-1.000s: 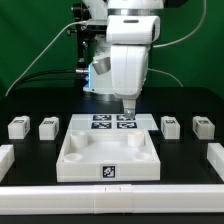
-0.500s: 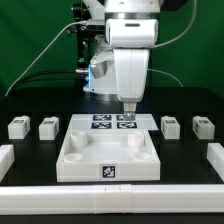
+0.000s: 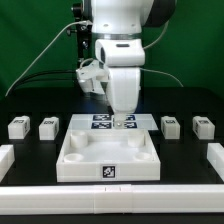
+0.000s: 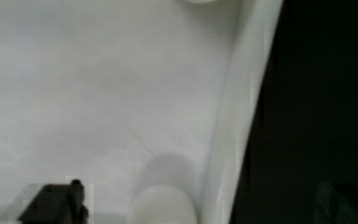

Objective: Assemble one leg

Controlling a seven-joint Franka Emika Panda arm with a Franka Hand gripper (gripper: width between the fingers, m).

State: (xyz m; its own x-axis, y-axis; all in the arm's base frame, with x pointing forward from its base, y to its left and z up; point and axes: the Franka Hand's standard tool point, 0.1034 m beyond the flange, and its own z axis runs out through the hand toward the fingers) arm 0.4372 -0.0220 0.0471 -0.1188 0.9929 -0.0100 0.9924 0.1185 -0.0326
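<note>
Step in hand: approach ahead of a pick. By my judgement no leg has been grasped or fitted yet.
Claw position: the robot's two-finger gripper (image 3: pixel 121 117) hangs low over the thin flat white marker board (image 3: pixel 98 122), at the far edge of the large white square tray-like piece (image 3: pixel 75 160).
Claw state: the wrist view shows two dark fingers (image 4: pixel 53 202), one at each side, with a white edge between them. The jaws read as parted and hold nothing.
Task parts: four small white rectangular plastic legs with black-and-white tags lie on the black table (image 3: pixel 30 105). They are the outer left leg (image 3: pixel 17 127), inner left leg (image 3: pixel 47 127), inner right leg (image 3: pixel 171 126) and outer right leg (image 3: pixel 203 127), all well apart from the gripper.
Next move: travel forward and lower over the middle of the tray-like piece.
</note>
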